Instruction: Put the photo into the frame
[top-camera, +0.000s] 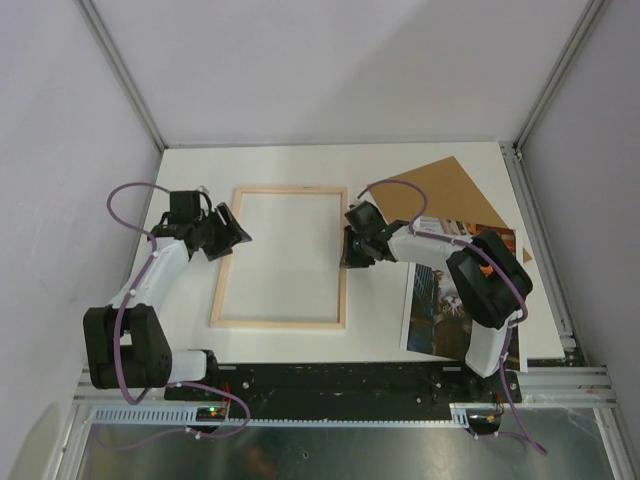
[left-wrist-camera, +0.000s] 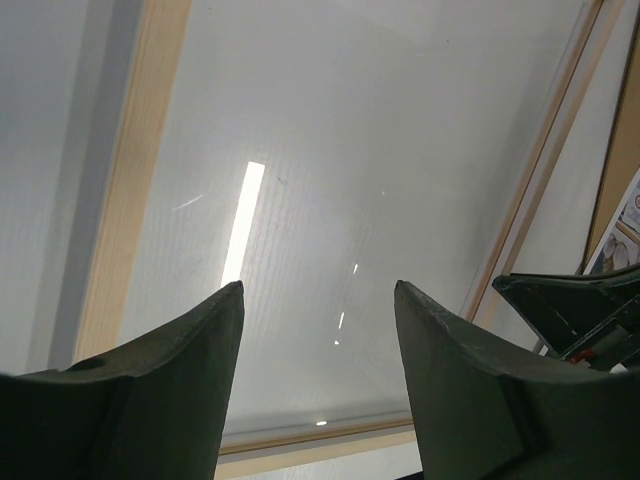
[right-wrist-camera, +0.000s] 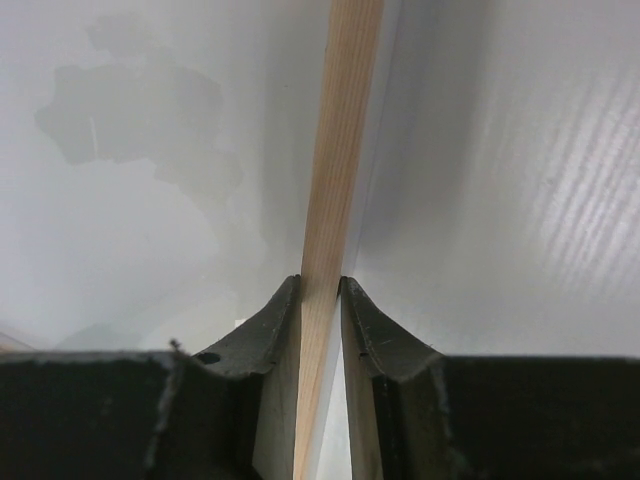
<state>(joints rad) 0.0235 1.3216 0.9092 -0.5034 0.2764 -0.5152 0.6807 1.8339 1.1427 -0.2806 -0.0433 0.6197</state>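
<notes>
The frame (top-camera: 285, 189) lies flat on the white table with its pale wood side up. My right gripper (top-camera: 347, 255) is shut on the frame's right rail; in the right wrist view the wood rail (right-wrist-camera: 345, 130) runs up between the closed fingers of my right gripper (right-wrist-camera: 320, 282). My left gripper (top-camera: 238, 236) is open and empty well above the frame's left rail. In the left wrist view my left gripper (left-wrist-camera: 320, 288) looks across the frame's inside, with a rail (left-wrist-camera: 140, 180) at the left. The photo (top-camera: 435, 315) lies at the right, partly under my right arm.
A plain brown backing board (top-camera: 445, 195) lies at the back right, partly under the photo's far end; its edge also shows in the left wrist view (left-wrist-camera: 625, 130). Grey walls close the cell on three sides. The black base rail (top-camera: 330, 380) runs along the near edge.
</notes>
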